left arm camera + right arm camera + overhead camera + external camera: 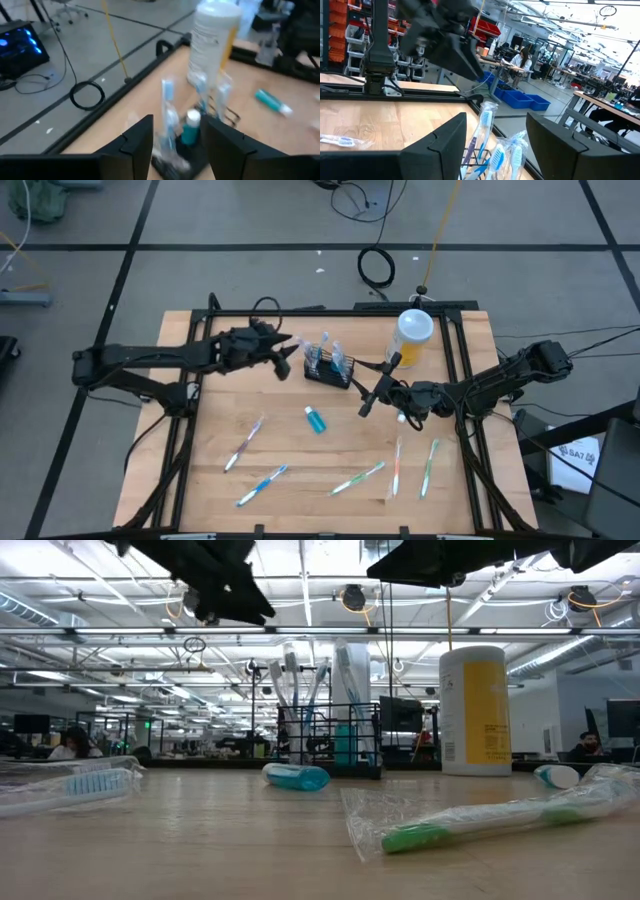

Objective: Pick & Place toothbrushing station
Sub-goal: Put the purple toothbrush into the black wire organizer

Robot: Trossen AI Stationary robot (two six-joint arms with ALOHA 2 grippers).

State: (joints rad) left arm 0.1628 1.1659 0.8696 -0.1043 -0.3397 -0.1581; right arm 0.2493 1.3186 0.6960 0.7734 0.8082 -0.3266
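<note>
The toothbrushing station [328, 368], a small black wire caddy with wrapped toothbrushes standing in it, rests by its base on the wooden table at the middle far side; it also shows in the low view [330, 745]. My left gripper [286, 364] is open just left of it, above table height; in the left wrist view [177, 150] the caddy [180, 137] lies ahead between the two fingers. My right gripper [366, 404] is open, just right of and nearer than the caddy; its wrist view [495, 150] shows the wrapped brushes [485, 135] ahead between its fingers.
A yellow bottle with a white lid [413, 335] stands right of the caddy. A teal tube [316, 420] lies near it. Several wrapped toothbrushes [245, 442] [428, 465] lie across the table's near half. Black frame rails [470, 380] run along the table edges.
</note>
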